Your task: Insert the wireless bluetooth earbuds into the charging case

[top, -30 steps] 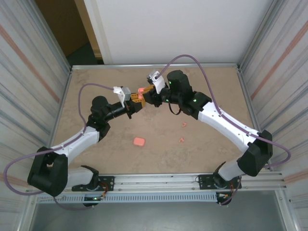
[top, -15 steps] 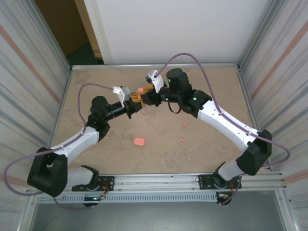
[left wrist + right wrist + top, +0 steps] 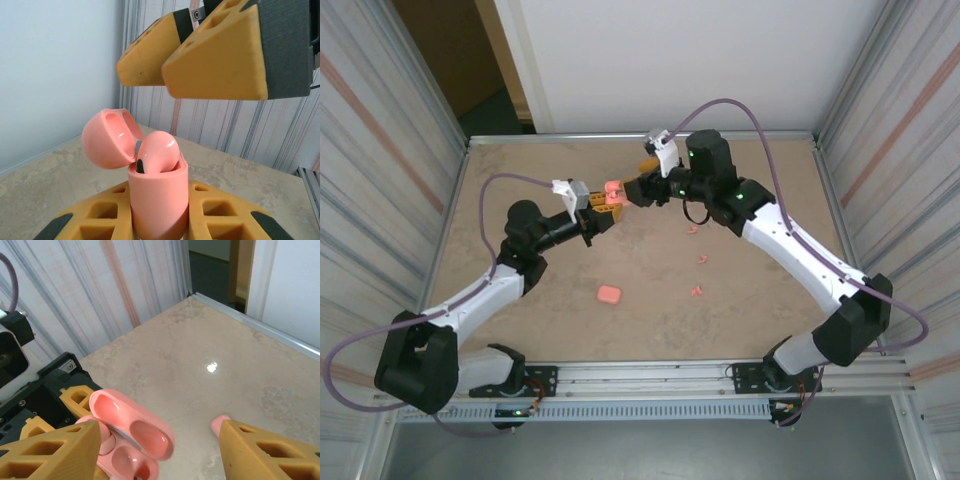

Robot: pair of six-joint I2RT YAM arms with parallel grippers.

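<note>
Left pincer (image 3: 603, 208) is shut tight on the charging case (image 3: 159, 200) and holds it upright w/ lid (image 3: 107, 140) flipped back, so the sockets face up for loading. One earbud (image 3: 157, 150) sits in the case w/ its round head sticking out; I judge it is not fully seated. Right pincer (image 3: 160, 440) hovers just above, fingers spread approx. halfway, gripping nothing. Other earbuds (image 3: 696, 291) lie loose on the tabletop (image 3: 520, 170), to the right of a 2nd case (image 3: 609, 295).
</note>
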